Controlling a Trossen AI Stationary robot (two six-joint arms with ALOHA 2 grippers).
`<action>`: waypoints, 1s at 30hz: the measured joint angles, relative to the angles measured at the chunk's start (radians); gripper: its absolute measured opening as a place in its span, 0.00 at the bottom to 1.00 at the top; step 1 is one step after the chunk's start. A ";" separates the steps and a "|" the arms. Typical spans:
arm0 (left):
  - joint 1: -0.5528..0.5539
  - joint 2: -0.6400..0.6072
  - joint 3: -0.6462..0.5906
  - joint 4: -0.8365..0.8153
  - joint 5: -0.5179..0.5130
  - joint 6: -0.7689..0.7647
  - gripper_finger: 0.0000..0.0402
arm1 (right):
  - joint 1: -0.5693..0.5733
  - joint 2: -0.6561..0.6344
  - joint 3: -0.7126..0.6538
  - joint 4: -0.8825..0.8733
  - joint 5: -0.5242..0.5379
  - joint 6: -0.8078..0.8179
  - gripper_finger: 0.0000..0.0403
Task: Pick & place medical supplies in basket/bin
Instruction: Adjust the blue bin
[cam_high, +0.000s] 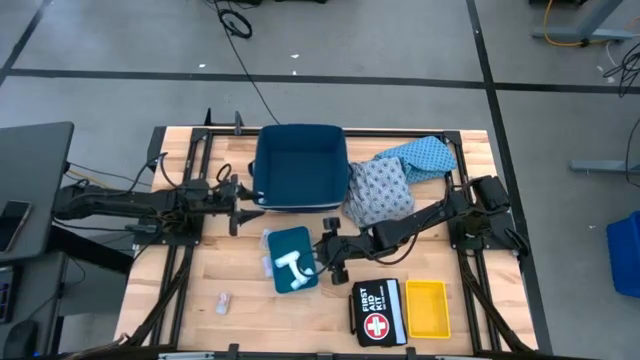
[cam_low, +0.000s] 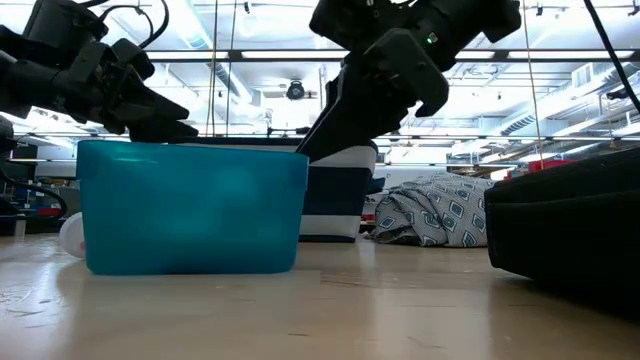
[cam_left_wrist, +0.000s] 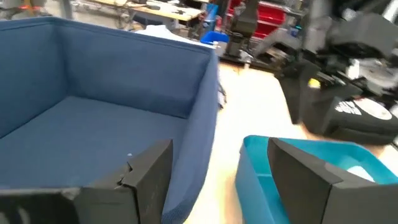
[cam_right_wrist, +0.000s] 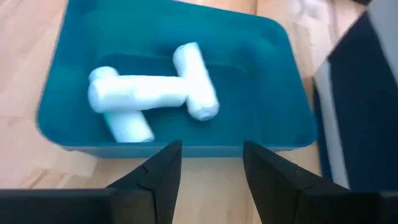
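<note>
The right gripper (cam_right_wrist: 210, 174) hangs just beside the teal bin (cam_high: 291, 258), its fingers apart and empty, because three white rolls (cam_right_wrist: 149, 93) lie inside. The left gripper (cam_left_wrist: 217, 180), fingers apart, waits by the blue basket (cam_high: 299, 166).

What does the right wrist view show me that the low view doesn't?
Only the right wrist view shows the white rolls lying inside the teal bin, and the right gripper open and empty just outside its wall. Only the low view shows the patterned cloth and the dark blue basket behind. Both show the teal bin.
</note>
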 joint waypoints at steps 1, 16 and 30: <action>-0.006 0.000 0.000 0.000 0.015 0.005 0.63 | 0.000 0.000 0.000 0.000 0.003 -0.003 0.44; -0.100 0.001 0.024 -0.060 0.178 0.047 0.53 | 0.000 -0.006 -0.001 -0.093 0.011 -0.024 0.44; -0.100 -0.008 0.023 0.046 -0.019 0.143 0.49 | -0.001 -0.089 -0.001 0.075 0.001 -0.099 0.44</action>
